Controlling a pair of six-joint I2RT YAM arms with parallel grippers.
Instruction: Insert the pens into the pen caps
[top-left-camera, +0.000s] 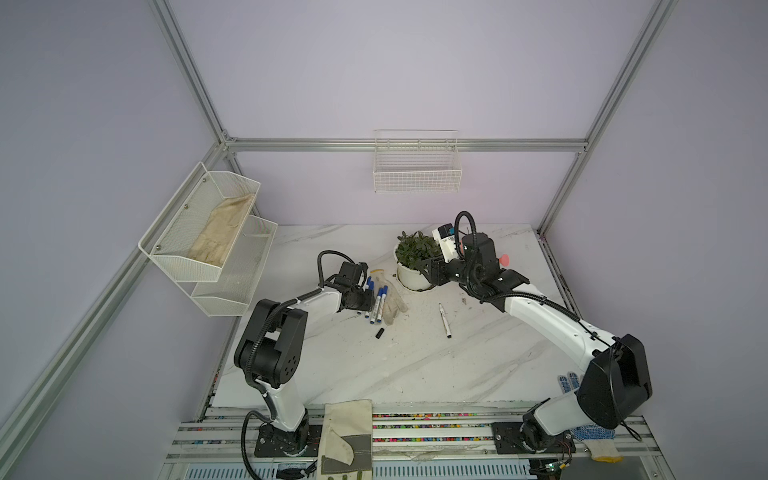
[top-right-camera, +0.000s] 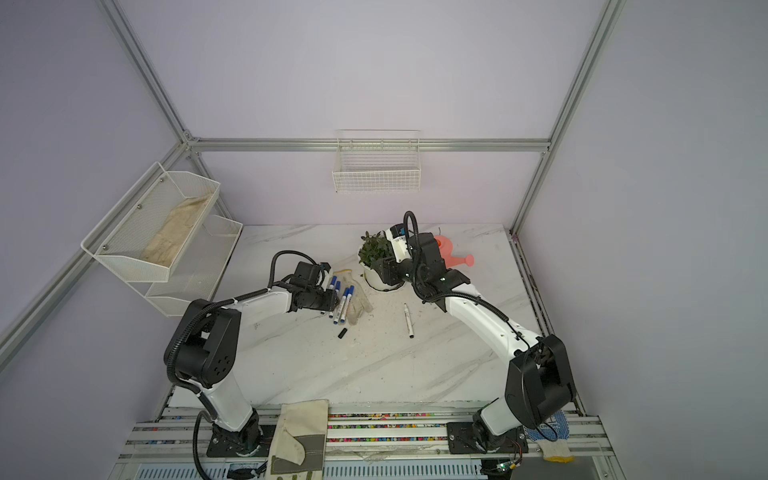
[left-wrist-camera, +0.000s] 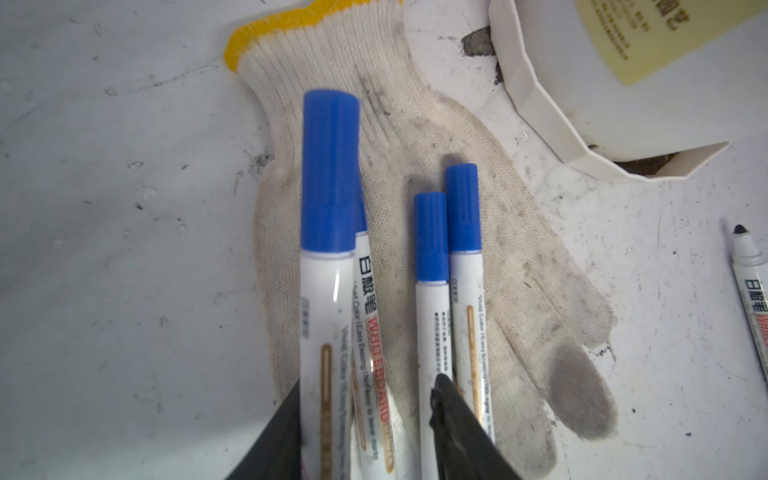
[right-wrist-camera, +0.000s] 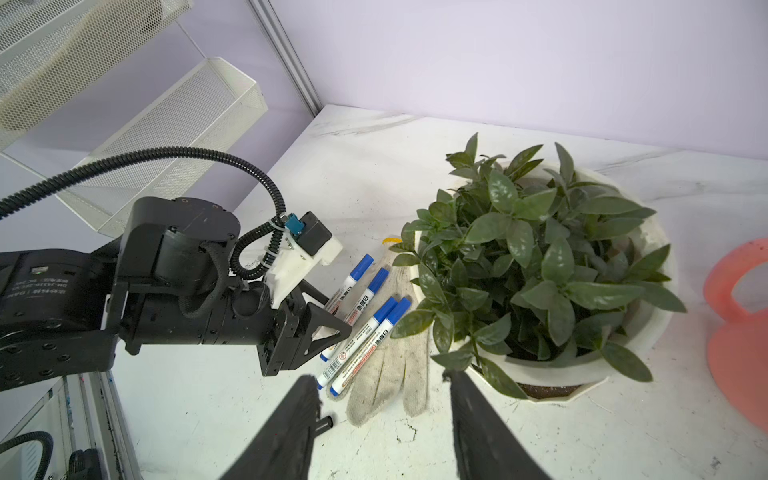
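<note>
Several white pens with blue pen caps on them (top-left-camera: 376, 301) (top-right-camera: 341, 302) lie side by side, partly on a dirty knit glove (left-wrist-camera: 519, 257). My left gripper (left-wrist-camera: 370, 382) (top-left-camera: 366, 305) is open low over them. Two pen barrels run between its jaws, and the nearest pen (left-wrist-camera: 328, 270) lies against one finger. An uncapped pen with a dark tip (top-left-camera: 444, 320) (left-wrist-camera: 750, 286) lies alone to the right. A loose black pen cap (top-left-camera: 380, 333) (right-wrist-camera: 326, 424) lies in front of the group. My right gripper (right-wrist-camera: 380, 376) (top-left-camera: 428, 270) hangs open and holds nothing, above the table beside the plant pot.
A white pot with a green plant (top-left-camera: 409, 284) (right-wrist-camera: 582, 370) stands just behind the glove. A pink watering can (top-right-camera: 451, 253) sits behind my right arm. Mesh shelves (top-left-camera: 208, 232) hang on the left wall and a wire basket (top-left-camera: 417, 170) on the back wall. More gloves (top-left-camera: 347, 436) lie at the front edge.
</note>
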